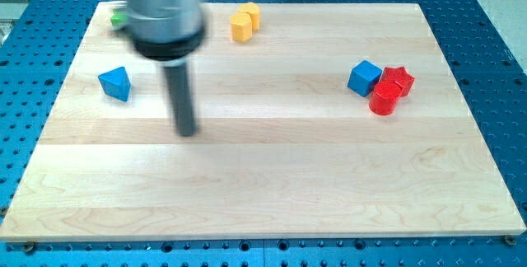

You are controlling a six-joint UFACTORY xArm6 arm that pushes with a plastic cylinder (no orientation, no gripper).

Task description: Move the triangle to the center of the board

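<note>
A blue triangle block [115,82] lies on the wooden board [272,176] near the view's left edge. My tip [188,130] is down on the board, to the right of the triangle and slightly below it, about a block's width or two apart and not touching. The rod rises from the tip to the arm's blurred grey body [161,10] at the view's top left.
A blue cube [364,77] sits at the view's right, touching two red blocks: a red star-like block [398,79] and a red cylinder [384,100]. Two yellow blocks [244,21] sit near the top edge. A green block [119,20] peeks out behind the arm.
</note>
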